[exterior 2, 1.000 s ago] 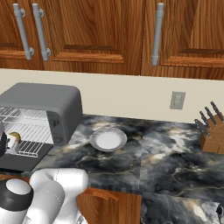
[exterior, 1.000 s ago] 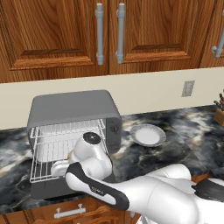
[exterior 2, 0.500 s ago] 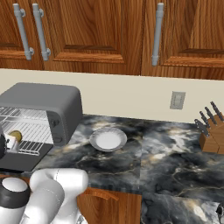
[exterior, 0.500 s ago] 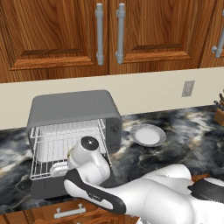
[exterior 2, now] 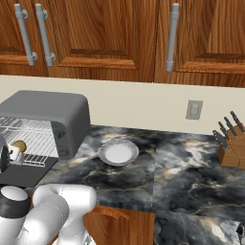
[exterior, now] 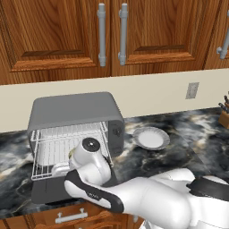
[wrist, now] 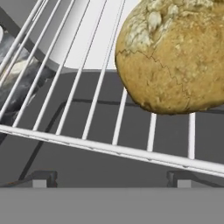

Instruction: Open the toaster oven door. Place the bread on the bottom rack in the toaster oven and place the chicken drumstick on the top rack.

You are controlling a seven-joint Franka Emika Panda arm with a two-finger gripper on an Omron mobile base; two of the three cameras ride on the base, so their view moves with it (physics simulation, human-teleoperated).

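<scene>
Nearest to us in the hand view, the bread (wrist: pixel 173 57) fills the upper right, a crusty yellowish-brown roll sitting on the wires of a rack (wrist: pixel 109 148) whose front bar runs across below it. Beneath the wires lies the dark grey toaster oven door (wrist: pixel 87 166), folded down flat, with our two small fingertips showing in front of it. We can make out our gripper's fingers here, so we can tell that they are spread.

In the left base view our white arm (exterior: pixel 134 201) rises from the lower right and bends toward the toaster oven (exterior: pixel 74 120), its wrist right at the open mouth and hiding the hand. The door (exterior: pixel 49 190) lies open on the marble counter (exterior: pixel 179 152) in front of the oven. Two wire shelves show inside; the bottom rack (exterior: pixel 44 172) is pulled forward over the door, and the top rack (exterior: pixel 67 132) sits above it.

From the right base view we see the bread (exterior 2: pixel 19 146) resting on the pulled-out bottom rack (exterior 2: pixel 38 160), just beside a dark part of the hand at the left edge. The door (exterior 2: pixel 24 174) lies flat beneath.

Farther along the counter, a white plate (exterior 2: pixel 118 152) sits right of the oven, apart from it. A knife block (exterior 2: pixel 229 153) stands by the wall at the far right, to the right of a wall outlet (exterior 2: pixel 194 110). Wooden cabinets (exterior 2: pixel 119 33) with silver handles hang above.
</scene>
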